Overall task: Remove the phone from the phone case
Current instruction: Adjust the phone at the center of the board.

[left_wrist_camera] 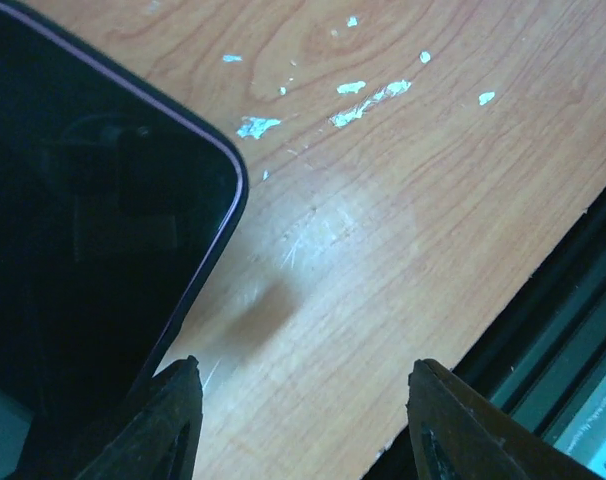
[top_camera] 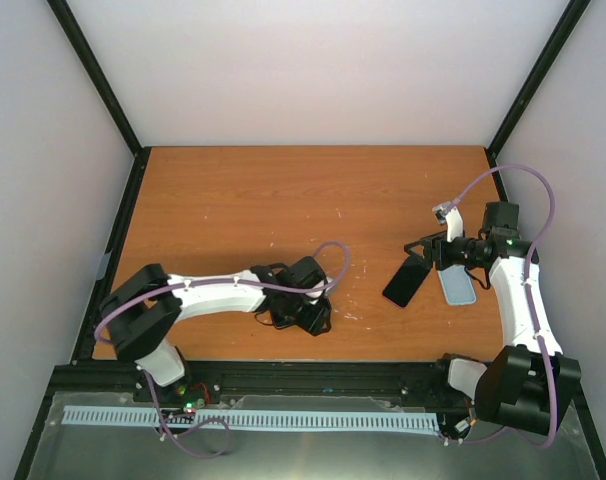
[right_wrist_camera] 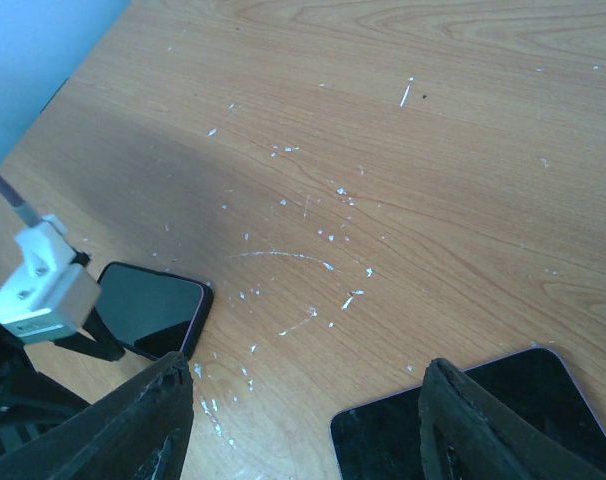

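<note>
A dark phone with a purple rim (left_wrist_camera: pixel 83 250) lies on the wooden table under my left gripper (left_wrist_camera: pixel 303 420). That gripper is open, its left fingertip (left_wrist_camera: pixel 168 420) by the phone's corner. In the top view the gripper (top_camera: pixel 305 318) covers most of this phone. It also shows in the right wrist view (right_wrist_camera: pixel 148 310). A second black phone (top_camera: pixel 408 280) lies by my right gripper (top_camera: pixel 417 252), which is open and empty. Its corner shows under the right gripper (right_wrist_camera: pixel 303 430) in the right wrist view (right_wrist_camera: pixel 413 440). I cannot tell which phone is cased.
A pale blue-grey flat rectangle (top_camera: pixel 458 287), perhaps a case, lies beside the second phone, partly under the right arm. The table's near edge and black frame rail (left_wrist_camera: pixel 573 300) run close to the left gripper. White scuff marks (right_wrist_camera: pixel 313 260) dot the wood.
</note>
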Motion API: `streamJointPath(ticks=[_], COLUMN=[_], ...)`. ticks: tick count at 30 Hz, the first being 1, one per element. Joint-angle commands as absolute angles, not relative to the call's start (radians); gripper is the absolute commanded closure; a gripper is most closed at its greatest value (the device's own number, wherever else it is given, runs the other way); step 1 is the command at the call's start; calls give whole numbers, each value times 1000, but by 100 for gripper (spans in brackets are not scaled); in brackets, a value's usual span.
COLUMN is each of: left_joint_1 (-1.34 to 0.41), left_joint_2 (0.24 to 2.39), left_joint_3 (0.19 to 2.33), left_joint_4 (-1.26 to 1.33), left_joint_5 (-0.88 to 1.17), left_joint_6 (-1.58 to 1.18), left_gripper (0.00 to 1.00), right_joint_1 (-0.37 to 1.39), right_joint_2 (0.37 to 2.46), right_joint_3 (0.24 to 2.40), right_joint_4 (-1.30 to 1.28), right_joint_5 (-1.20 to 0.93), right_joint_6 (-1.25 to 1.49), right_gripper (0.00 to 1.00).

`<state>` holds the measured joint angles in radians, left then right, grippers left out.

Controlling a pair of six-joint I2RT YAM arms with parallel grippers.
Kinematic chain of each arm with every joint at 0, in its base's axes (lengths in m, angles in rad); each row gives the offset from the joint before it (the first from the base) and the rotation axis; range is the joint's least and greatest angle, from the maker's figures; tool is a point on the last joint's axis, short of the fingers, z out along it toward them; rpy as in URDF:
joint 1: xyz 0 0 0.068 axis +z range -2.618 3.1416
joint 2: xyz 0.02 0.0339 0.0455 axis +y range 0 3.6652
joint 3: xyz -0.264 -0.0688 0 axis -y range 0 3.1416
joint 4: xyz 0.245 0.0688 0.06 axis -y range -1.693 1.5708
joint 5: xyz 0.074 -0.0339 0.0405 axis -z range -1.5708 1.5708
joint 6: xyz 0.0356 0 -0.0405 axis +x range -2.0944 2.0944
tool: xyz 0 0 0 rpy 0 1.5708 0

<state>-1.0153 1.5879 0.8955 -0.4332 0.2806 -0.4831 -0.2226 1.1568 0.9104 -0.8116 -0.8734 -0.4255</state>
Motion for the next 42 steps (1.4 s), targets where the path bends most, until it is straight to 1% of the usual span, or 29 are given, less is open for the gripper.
streamJointPath(ticks=[1, 4, 7, 9, 12, 14, 18, 21, 24, 25, 29, 36, 42], left_joint_1=[-1020, -1018, -1006, -980, -915, -875, -781, -694, -674, -675, -676, -676, -686], left_joint_2=[1684, 1748, 1801, 1827, 1836, 1813, 1724, 1645, 1603, 1588, 1493, 1374, 1350], left_joint_3=[991, 1049, 1107, 1125, 1111, 1077, 1022, 980, 980, 982, 930, 787, 704], left_joint_4=[-391, -395, -422, -443, -462, -470, -495, -481, -503, -521, -574, -619, -582], left_joint_5=[335, 318, 257, 221, 179, 132, 2, -4, -31, -38, -17, 14, 100], left_joint_6=[-408, -380, -358, -352, -355, -361, -391, -412, -415, -429, -537, -629, -649], left_gripper=[42, 40, 36, 33, 33, 32, 28, 23, 20, 17, 4, 3, 3], right_joint_1=[-216, -217, -217, -217, -218, -218, -217, -217, -218, -218, -218, -217, -217], right_joint_2=[1141, 1141, 1144, 1144, 1143, 1144, 1149, 1158, 1155, 1151, 1141, 1159, 1161], right_joint_3=[902, 900, 902, 902, 902, 902, 903, 905, 903, 903, 900, 905, 905], right_joint_4=[-802, -802, -802, -801, -799, -798, -799, -801, -801, -799, -795, -799, -801], right_joint_5=[-884, -882, -876, -873, -867, -865, -864, -865, -864, -864, -862, -865, -865], right_joint_6=[-434, -434, -433, -432, -430, -428, -428, -429, -430, -429, -425, -428, -430], right_gripper=[38, 38, 38, 39, 39, 39, 39, 39, 39, 39, 39, 38, 38])
